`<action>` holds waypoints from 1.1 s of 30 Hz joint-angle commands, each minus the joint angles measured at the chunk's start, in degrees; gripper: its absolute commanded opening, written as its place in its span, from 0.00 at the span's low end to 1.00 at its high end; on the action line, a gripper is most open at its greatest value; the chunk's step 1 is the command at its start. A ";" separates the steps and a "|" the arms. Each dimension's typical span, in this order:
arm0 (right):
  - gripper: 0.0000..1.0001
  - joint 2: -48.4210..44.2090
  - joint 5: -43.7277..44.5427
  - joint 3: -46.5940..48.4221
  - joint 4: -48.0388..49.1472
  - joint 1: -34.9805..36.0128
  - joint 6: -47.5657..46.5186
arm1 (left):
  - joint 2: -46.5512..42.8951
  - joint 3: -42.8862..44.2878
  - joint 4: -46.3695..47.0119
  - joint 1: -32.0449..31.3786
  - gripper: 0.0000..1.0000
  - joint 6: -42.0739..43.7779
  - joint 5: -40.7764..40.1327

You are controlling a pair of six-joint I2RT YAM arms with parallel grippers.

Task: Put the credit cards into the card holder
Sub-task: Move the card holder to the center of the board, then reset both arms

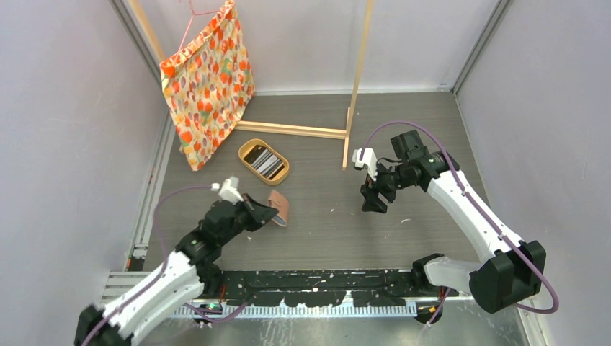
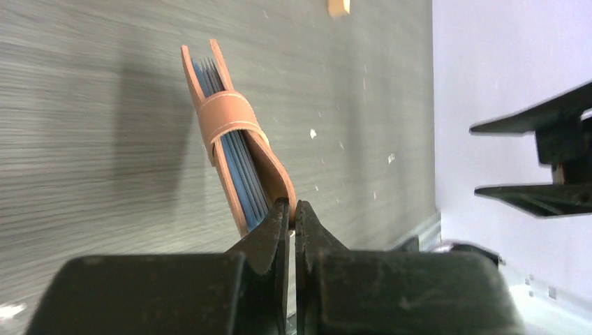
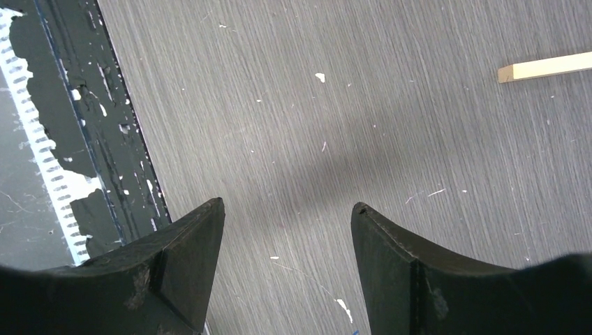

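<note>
- You work on a grey wood-grain table (image 1: 317, 223) flecked with small white chips, shut in by pale lilac walls (image 1: 65, 144) with metal posts in the far corners.
- A black strip (image 1: 324, 277) with badly chipped paint runs along the near edge, between the two arm bases.
- At the back stands a light wooden rack (image 1: 354, 86). An orange floral fabric bag (image 1: 209, 79) hangs from it on the left, on a pink hanger.
- An oval tan tray (image 1: 245, 160) lies in front of the rack's foot. The thin grey, black and white credit cards (image 1: 265, 161) lie stacked inside it.
- Your left arm reaches forward and right from its base, low over the table, wrist turned toward the centre.
- The left gripper (image 2: 294, 213) is clamped on the near edge of the salmon-brown leather card holder (image 2: 234, 139), fingers almost meeting.
- The card holder sits just in front of the tray, near but apart from it. It is folded, its strap wrapped round the middle and bluish pockets showing between the covers. It leans away from the fingers. Whether its far end touches the table, you cannot tell.
- Your right arm bends up from its base and back toward the centre, wrist pointing down, beside the rack's upright.
- The right gripper (image 3: 286, 216) is spread wide with nothing between its fingers, only bare table below.
</note>
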 commanded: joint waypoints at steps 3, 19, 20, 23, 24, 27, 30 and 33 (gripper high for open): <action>0.71 0.72 0.67 -0.02 1.96 -0.30 1.28 | -20.35 1.45 -28.41 8.13 0.00 3.31 -10.48; 0.71 2.01 2.33 -0.03 3.17 -2.63 3.78 | -1.80 12.18 -35.76 20.66 0.59 4.59 -7.14; 0.71 1.98 2.48 -0.04 3.50 -2.87 4.28 | -3.12 13.27 -36.55 20.62 0.64 5.52 -7.02; 0.72 1.77 2.69 0.06 4.63 -4.30 6.20 | -7.70 15.30 -36.45 20.66 0.80 10.55 -4.63; 0.73 1.70 2.62 0.11 5.04 -5.07 6.74 | -9.03 15.60 -34.73 20.66 0.85 12.96 -2.44; 0.75 0.99 2.24 0.23 5.72 -7.53 8.24 | -11.71 15.26 -26.20 20.66 0.95 19.10 10.72; 0.98 -0.04 1.74 0.78 6.12 -11.27 9.89 | -8.96 18.80 -22.49 20.66 0.99 23.15 18.12; 1.00 -1.38 0.95 2.06 7.13 -16.24 13.45 | -1.46 27.40 -25.32 20.66 0.99 30.41 22.97</action>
